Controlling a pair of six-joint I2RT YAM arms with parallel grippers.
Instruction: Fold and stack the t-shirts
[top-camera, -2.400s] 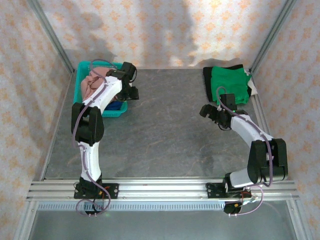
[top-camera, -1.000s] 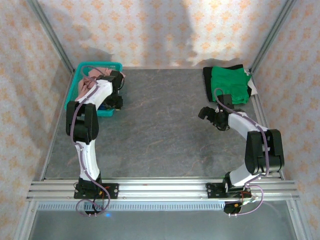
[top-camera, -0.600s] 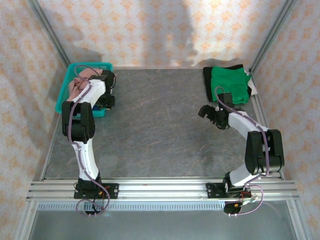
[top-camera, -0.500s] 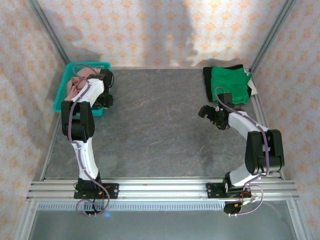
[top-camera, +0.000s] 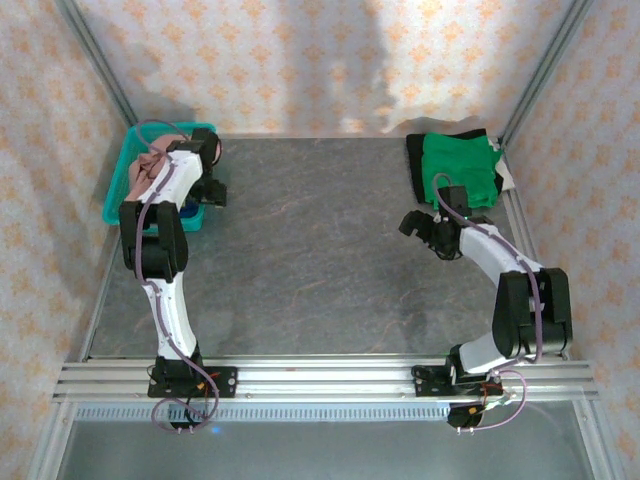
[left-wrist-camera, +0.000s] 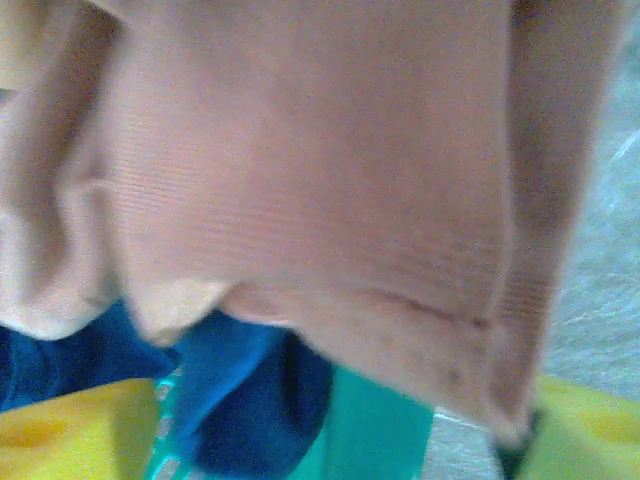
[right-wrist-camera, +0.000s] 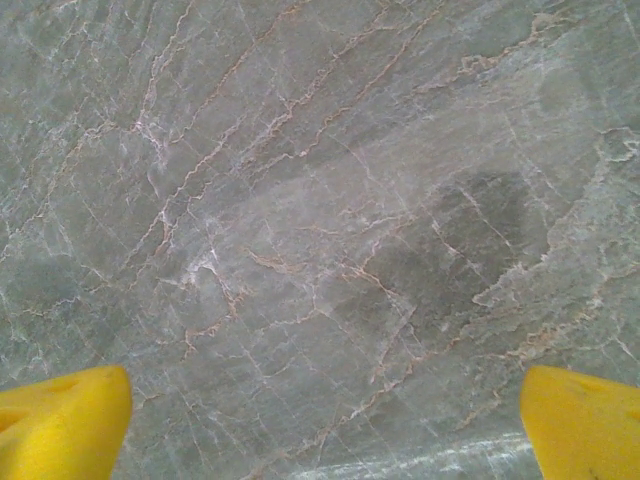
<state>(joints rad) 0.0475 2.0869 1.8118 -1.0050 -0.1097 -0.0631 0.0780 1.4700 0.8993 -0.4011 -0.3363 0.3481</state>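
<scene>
Yellow-tipped left gripper (left-wrist-camera: 315, 445) stands wide at the teal plastic basket (left-wrist-camera: 380, 435), the dusty-pink cotton t-shirt (left-wrist-camera: 300, 170) hanging just before it (a dark blue t-shirt (left-wrist-camera: 245, 400) beneath). Soft, light, floppy: likely best pinched at a hem. The right gripper (right-wrist-camera: 325, 430), also wide, hovers over the grey marbled table (right-wrist-camera: 300, 200), near the bright green t-shirt (top-camera: 458, 168).

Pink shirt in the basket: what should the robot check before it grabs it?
1. Left pincer open: ok.
2. Pink shirt right in front of that pincer: ok.
3. Dark blue shirt clear of the grab: cannot tell; it lies just beneath the pink one.
4. Right pincer open above bare table: ok.
5. Green shirt out of the way, far right corner: ok.
</scene>
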